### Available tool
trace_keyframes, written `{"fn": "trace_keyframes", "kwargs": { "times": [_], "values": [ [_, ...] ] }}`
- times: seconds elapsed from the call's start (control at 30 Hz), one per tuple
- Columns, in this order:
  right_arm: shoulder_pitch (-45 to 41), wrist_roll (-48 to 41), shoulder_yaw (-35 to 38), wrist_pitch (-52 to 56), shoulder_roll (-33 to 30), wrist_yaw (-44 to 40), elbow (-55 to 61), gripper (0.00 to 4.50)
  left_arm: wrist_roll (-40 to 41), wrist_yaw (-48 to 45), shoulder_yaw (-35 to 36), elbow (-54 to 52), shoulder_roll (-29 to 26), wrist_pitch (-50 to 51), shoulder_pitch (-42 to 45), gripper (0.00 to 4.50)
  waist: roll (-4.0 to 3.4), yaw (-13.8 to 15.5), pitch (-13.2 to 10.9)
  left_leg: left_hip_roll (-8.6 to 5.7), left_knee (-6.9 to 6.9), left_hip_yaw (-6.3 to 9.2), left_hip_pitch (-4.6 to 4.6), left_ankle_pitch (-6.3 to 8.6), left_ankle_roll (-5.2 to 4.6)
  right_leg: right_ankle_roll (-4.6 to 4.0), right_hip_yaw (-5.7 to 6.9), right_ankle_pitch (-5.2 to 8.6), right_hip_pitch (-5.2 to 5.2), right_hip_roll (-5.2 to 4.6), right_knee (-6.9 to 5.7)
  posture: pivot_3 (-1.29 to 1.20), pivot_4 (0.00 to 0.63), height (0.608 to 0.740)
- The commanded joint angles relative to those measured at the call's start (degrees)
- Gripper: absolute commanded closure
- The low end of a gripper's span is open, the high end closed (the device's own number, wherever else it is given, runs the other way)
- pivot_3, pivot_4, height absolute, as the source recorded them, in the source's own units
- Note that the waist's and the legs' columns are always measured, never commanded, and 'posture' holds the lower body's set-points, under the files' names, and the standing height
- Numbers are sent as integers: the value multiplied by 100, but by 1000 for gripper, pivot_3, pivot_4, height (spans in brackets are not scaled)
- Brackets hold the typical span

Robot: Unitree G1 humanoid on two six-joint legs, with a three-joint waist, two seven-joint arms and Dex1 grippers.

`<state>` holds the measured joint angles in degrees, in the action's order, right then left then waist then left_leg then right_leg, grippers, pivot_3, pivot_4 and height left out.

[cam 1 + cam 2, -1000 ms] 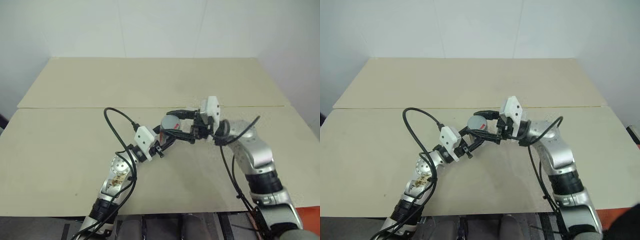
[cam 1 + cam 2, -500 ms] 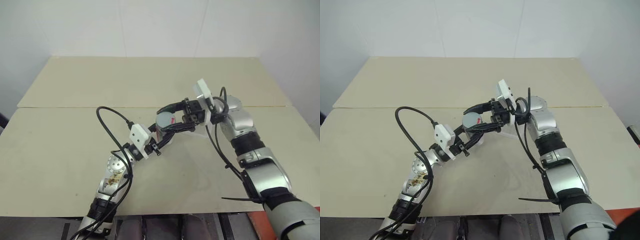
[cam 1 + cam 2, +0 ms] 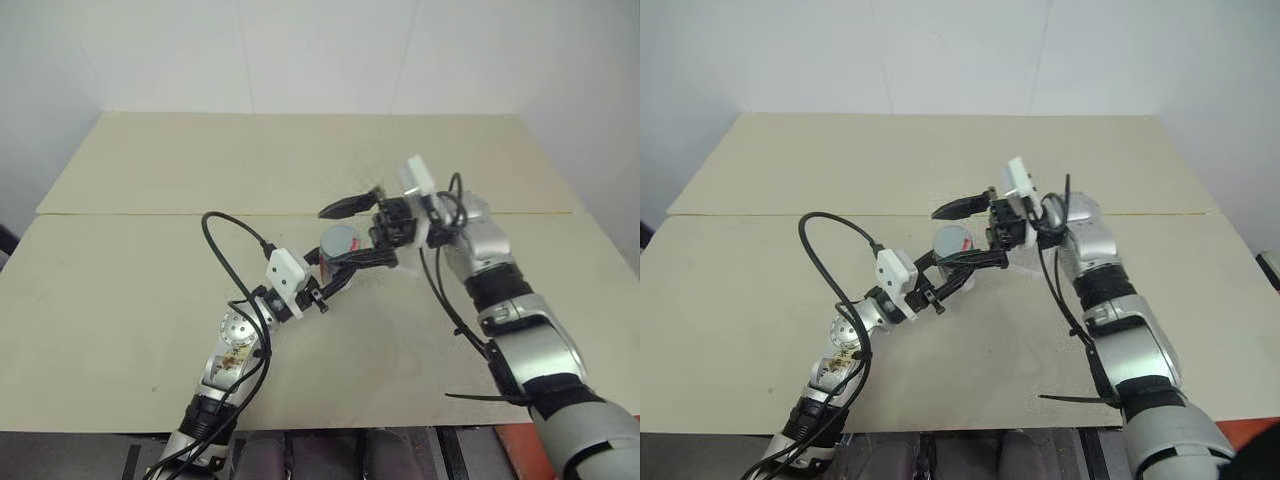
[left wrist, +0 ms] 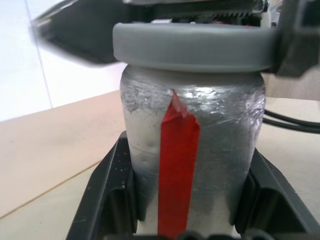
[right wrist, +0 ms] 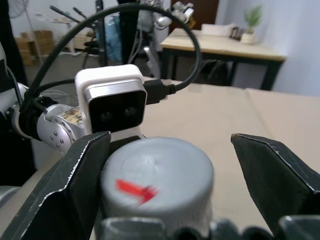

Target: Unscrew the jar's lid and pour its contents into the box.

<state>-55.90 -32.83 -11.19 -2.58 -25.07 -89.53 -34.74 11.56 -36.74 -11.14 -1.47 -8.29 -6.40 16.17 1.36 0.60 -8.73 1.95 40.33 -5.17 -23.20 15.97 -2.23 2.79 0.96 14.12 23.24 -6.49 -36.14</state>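
Beige tabletop lies under both arms. Left tool is clamped on the jar, holding it upright above the tabletop, so the right tool, fingers apart around the lid, can probably regrip and turn it.

A pale beige table carries the scene, its top made of two boards that meet along a straight seam running side to side. The far board reaches back to a white wall. A clear plastic box, hard to make out, appears to rest on the near board just beyond the seam's near side.
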Motion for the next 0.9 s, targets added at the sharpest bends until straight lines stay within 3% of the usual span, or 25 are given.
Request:
{"fn": "trace_keyframes", "kwargs": {
  "times": [0.03, 0.37, 0.63, 0.9],
  "values": [
    [318, 91, 518, -114, -340, 164, 929, 53, 35, -68, -53, -174, 2, -71, 47, 2573, 0, 13, 0, 0, 0, -1, 0, 1, -1, 0, -1, 0, 0, -1, 0, 0, 150, 740],
    [1860, -71, 1407, 472, -1013, 1089, 2894, 53, 98, -205, -89, -134, 7, -20, 49, 2573, 0, -1, 0, -1, 0, -1, 2, 6, -10, 1, -5, -1, -1, -2, 4, 0, 150, 740],
    [2448, 365, 1198, 1294, -286, 3436, 4818, 53, 50, -224, -68, -54, 44, -47, 103, 2573, 0, -7, 0, 1, -3, 2, 11, 8, -13, 0, -9, 0, 3, 3, 7, 0, 150, 740],
    [2792, 1021, 507, 1556, 119, 4245, 5369, 53, -1, -163, -95, -87, 78, -54, 69, 2573, 0, 12, 0, -9, -1, 3, 3, 6, -11, 1, -4, 0, 0, 2, 5, 0, 150, 740]
  ]
}}
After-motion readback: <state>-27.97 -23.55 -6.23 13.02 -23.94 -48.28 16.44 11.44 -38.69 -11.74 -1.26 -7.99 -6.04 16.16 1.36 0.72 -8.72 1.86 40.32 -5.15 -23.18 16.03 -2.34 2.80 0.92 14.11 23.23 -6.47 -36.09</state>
